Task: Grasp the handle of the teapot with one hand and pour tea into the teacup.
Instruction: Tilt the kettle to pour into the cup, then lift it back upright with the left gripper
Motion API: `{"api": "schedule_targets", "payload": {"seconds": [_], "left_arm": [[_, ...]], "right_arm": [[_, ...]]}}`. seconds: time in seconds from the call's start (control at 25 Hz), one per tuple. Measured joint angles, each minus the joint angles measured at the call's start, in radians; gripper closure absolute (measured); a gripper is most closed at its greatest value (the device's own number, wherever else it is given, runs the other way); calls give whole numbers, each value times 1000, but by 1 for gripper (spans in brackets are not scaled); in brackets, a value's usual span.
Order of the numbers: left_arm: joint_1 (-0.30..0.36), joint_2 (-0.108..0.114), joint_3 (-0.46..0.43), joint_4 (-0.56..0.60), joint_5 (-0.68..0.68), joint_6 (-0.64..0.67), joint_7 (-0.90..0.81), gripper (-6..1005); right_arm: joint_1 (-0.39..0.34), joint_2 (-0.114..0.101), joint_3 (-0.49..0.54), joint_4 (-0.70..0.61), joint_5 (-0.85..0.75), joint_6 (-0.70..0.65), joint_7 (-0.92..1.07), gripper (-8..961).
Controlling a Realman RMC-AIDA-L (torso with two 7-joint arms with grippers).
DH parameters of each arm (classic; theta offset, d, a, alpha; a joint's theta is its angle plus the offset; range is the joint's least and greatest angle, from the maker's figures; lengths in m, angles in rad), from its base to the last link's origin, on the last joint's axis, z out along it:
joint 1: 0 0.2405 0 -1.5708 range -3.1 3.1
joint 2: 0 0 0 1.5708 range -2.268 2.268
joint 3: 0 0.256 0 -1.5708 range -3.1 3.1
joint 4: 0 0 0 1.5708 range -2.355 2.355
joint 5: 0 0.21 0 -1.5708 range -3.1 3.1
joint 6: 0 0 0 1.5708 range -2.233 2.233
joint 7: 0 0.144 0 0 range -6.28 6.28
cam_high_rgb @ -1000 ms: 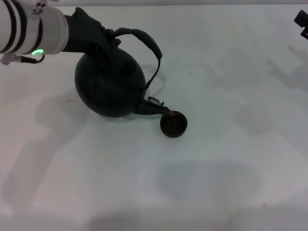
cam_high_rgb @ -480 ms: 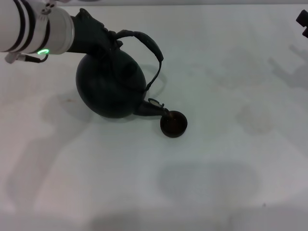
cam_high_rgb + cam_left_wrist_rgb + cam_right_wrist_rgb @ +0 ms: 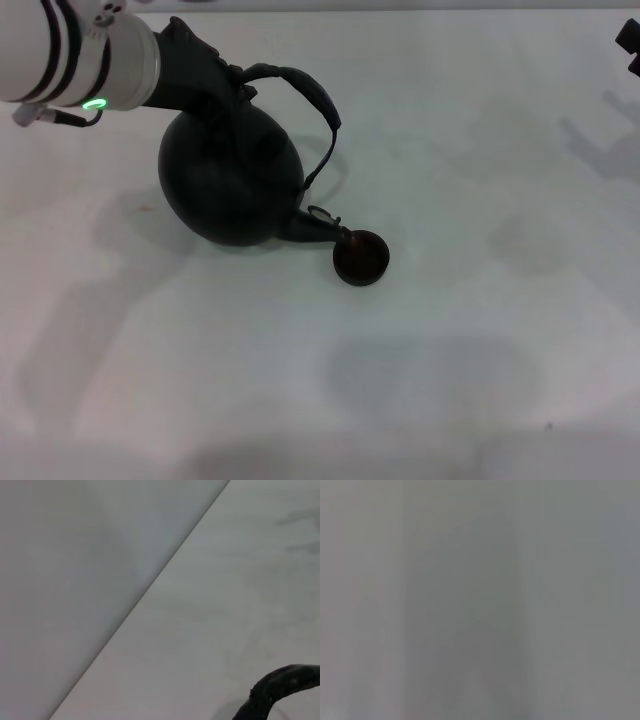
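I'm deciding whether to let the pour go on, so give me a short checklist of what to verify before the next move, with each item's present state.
1. Left gripper shut on the handle: ok, it clamps the hoop near its left end.
2. Teapot tilted toward the cup: ok, the spout points down and right.
3. Spout over the teacup: ok, its tip reaches the cup's rim.
4. Teacup upright on the table: ok.
5. Tea flowing or cup level: cannot tell, the cup's inside looks dark.
6. Right gripper out of the way: ok, it sits at the far right edge.
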Motion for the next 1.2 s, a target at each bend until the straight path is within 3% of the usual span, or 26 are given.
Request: {"api": "schedule_targets", "payload": {"seconds": [1.2], "left_arm": [[-47, 0, 17, -13, 21, 26, -20, 850]], "right_arm": [[5, 1, 26, -4, -2, -29, -2, 105]]}}
